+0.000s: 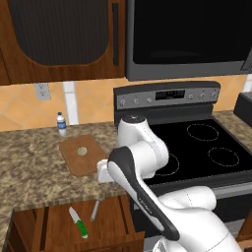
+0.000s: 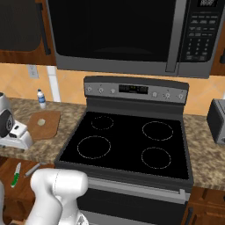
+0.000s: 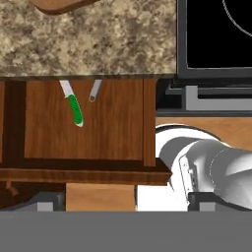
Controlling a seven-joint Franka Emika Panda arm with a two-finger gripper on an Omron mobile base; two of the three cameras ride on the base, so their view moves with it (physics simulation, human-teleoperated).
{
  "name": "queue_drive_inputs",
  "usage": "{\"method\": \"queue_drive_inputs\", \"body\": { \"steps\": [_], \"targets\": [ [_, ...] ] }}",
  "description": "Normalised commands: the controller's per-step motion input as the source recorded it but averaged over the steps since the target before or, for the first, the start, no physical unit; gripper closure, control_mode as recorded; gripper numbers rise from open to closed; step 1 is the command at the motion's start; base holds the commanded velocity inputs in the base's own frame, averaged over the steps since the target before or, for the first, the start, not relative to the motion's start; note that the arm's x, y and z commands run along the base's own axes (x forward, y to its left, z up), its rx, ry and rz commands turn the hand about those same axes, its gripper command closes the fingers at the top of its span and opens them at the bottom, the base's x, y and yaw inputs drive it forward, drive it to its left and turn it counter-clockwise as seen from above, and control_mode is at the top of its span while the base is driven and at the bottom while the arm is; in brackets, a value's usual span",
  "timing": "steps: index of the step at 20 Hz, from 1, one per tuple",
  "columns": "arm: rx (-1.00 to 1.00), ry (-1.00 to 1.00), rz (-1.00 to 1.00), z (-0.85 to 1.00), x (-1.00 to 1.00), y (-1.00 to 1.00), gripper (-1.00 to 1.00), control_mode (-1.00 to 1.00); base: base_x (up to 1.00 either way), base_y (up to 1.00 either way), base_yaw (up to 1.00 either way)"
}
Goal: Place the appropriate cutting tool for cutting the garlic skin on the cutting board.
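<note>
On your far left, a small water bottle (image 1: 61, 123) stands at the back of the granite bench (image 1: 29, 162), against the wall. Just right of it the cutting board (image 1: 83, 155) lies flat on the bench, with the garlic (image 1: 82, 151) resting near its middle. Below the bench edge the wooden drawer (image 1: 54, 224) stands pulled open. Inside it your knife (image 1: 78, 222) lies flat on the drawer floor, green handle toward the front and pale blade pointing back toward the bench. Just beside it, to the right and not touching, lies the slim grey peeler (image 1: 96, 208). The claw (image 1: 103, 171) hangs above the bench edge at the board's right corner, over the drawer, released and grasping nothing; its fingertips are hidden from you. Further right sits the black stove (image 1: 197, 147), under a dark microwave (image 1: 189, 37).
</note>
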Motion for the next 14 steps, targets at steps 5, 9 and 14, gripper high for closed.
{"method": "queue_drive_inputs", "body": {
  "steps": [5, 9, 14],
  "targets": [
    [0.00, 0.17, 0.00, -0.80, -0.05, 0.54, -1.00, -1.00, 0.00, 0.00, 0.00],
    [0.00, 0.02, 0.00, -0.84, -0.25, 0.15, -1.00, -1.00, 0.00, 0.00, 0.00],
    [-0.11, 0.00, 0.00, -0.44, -0.29, 0.12, -1.00, -1.00, 0.00, 0.00, 0.00]
  ]
}}
